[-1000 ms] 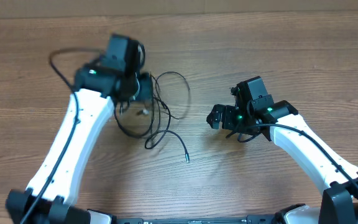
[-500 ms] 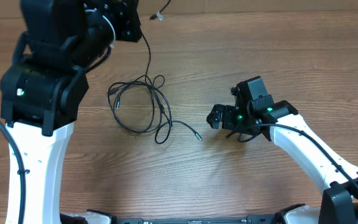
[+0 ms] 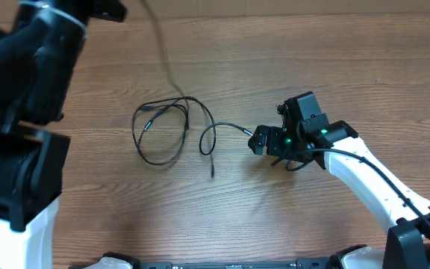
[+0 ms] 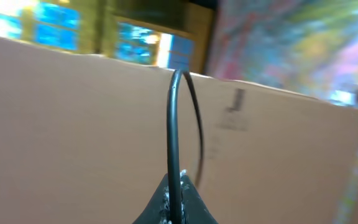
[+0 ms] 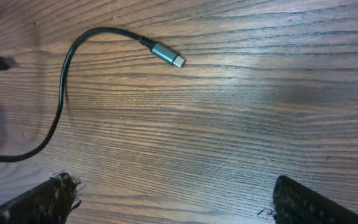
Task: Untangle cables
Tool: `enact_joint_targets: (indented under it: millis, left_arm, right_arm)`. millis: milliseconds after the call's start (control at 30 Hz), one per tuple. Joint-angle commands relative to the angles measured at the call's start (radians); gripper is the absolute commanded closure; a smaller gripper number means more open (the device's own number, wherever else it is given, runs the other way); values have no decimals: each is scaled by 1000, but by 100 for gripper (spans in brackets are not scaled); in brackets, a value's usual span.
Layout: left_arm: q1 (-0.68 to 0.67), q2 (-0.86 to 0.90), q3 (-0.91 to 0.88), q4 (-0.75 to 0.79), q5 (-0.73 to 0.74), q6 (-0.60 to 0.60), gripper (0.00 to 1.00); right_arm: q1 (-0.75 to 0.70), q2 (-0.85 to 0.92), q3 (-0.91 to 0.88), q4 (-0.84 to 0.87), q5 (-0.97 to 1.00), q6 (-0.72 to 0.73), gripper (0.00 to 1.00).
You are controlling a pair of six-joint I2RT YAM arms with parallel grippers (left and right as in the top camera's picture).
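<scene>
With your left gripper [image 4: 174,186] clamped on one cable [image 4: 171,124] rising toward 11 o'clock, bring the wide-open right gripper [image 3: 258,142] onto the plug [image 5: 165,55] at 3 o'clock of the mid-table loops [image 3: 135,133], and pin it.

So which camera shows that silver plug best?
The right wrist view: the silver plug lies close and sharp on the table. Overhead it is a tiny speck by the right gripper; the left wrist view shows only cable.

We find bare brown wooden table [image 3: 334,82] beyond and in front of the thin black cables [image 3: 159,131]. The bulky black-and-white left arm [image 3: 21,134] overhangs the table's left side. The right gripper [image 3: 258,142] stands just beside one silver-tipped plug [image 5: 165,55], blocking that flank.
</scene>
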State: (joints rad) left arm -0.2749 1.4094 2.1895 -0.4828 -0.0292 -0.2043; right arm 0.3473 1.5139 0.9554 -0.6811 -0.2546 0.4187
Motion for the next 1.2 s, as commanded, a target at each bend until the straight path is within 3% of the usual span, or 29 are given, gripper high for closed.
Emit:
enact_joint_targets:
  millis: [0, 100, 333, 400, 567, 867, 1167]
  left_arm:
    - [1, 21, 6, -70, -256, 81, 96]
    - [0, 36, 6, -171, -340, 82, 96]
    - [2, 132, 6, -597, -356, 75, 96]
    - [2, 171, 6, -689, -429, 48, 96]
    - [21, 272, 5, -742, -581, 39, 96]
    - [253, 540, 5, -847, -518, -45, 96]
    - [577, 686, 5, -894, -250, -47, 96]
  right_arm:
    - [-3, 2, -1, 6, 11, 0, 0]
    - [-3, 2, -1, 6, 11, 0, 0]
    - [-3, 2, -1, 6, 11, 0, 0]
    - [-3, 2, -1, 6, 11, 0, 0]
    - [-3, 2, -1, 6, 11, 0, 0]
    - [-3, 2, -1, 6, 11, 0, 0]
    - [-3, 2, -1, 6, 11, 0, 0]
